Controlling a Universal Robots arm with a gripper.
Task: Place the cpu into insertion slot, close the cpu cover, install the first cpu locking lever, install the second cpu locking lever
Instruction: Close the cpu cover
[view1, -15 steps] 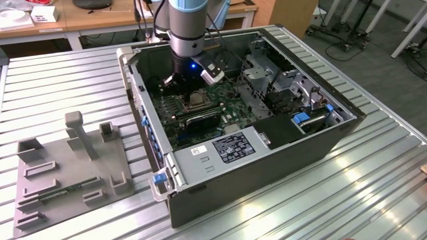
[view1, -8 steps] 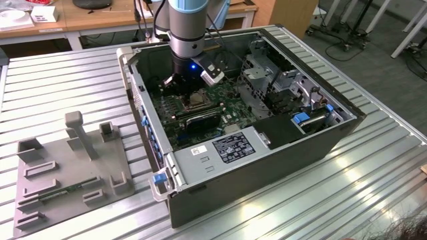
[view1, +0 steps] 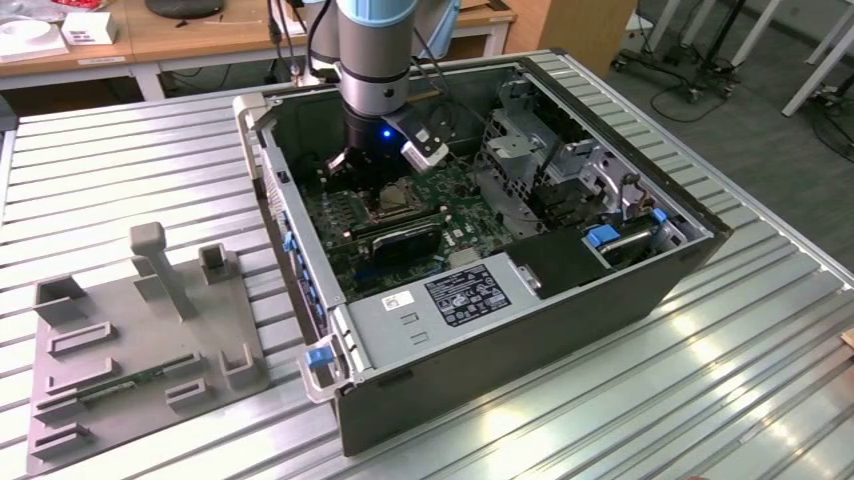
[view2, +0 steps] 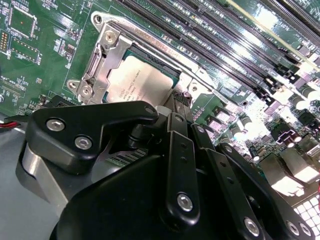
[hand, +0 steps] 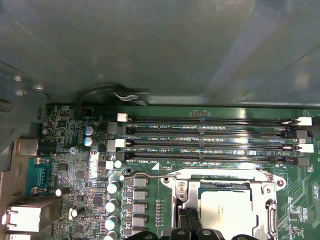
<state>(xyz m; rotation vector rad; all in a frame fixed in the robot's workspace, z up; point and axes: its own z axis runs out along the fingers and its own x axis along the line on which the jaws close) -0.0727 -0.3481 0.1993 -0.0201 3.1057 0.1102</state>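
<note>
Second wrist view: cpu (view2: 142, 80) lies just beyond the closed fingers (view2: 180, 125)

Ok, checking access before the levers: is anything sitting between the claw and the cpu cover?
Nothing visible does. The claw hangs at the edge of the cpu cover, which frames the cpu in the insertion slot; no cable crosses between them.

Memory slots (hand: 210, 135) flank the cpu cover (hand: 181, 192) — case wall (hand: 175, 50) beyond.
</note>
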